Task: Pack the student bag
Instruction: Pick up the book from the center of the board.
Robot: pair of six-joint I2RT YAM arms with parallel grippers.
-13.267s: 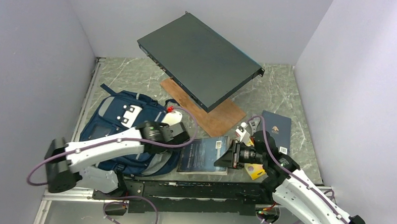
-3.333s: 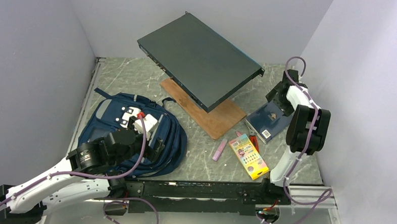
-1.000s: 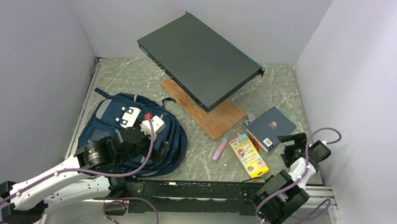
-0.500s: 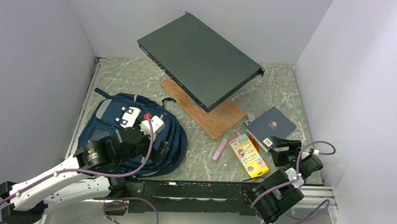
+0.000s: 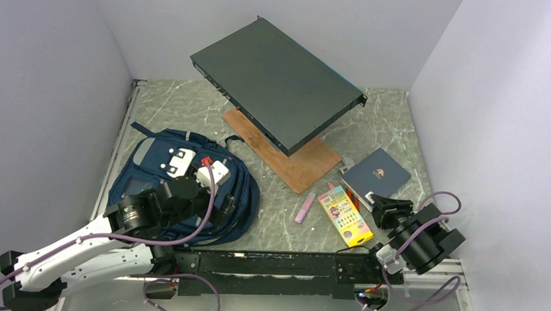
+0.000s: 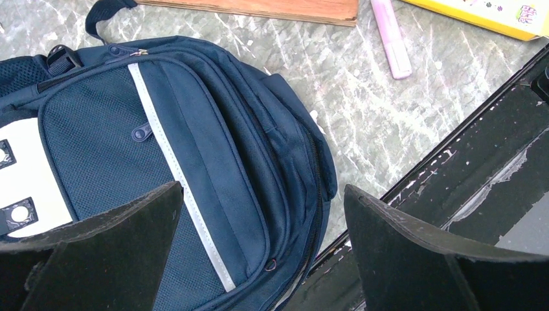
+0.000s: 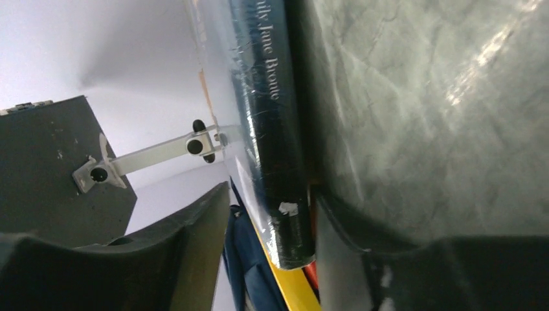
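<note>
**Student bag (image 5: 239, 189) flat on the near-left bench, book corner between the right fingers**

The navy bag lies front face up on the near-left part of the grey marbled bench (image 5: 379, 125). Its lower edge is against the black rail at the near side. The left fingers (image 5: 220, 208) hang over the bag's right half, spread wide and holding nothing. In the left wrist view a light grey stripe runs down the fabric between them.

To the right of the bag and apart from it, a pink marker (image 5: 304, 208) and a yellow box with colourful print (image 5: 345, 214) lie side by side. Just beyond the box is a dark blue book (image 5: 378, 172). The right fingers (image 5: 383, 202) sit low at the book's near corner, closing, one on each side of it. The right wrist view shows a gap between the book and one finger. The other is close against the edge, but I cannot tell whether it touches.

Farther back, a dark flat case (image 5: 279, 82) rests tilted on a wooden board (image 5: 304, 167).
</note>
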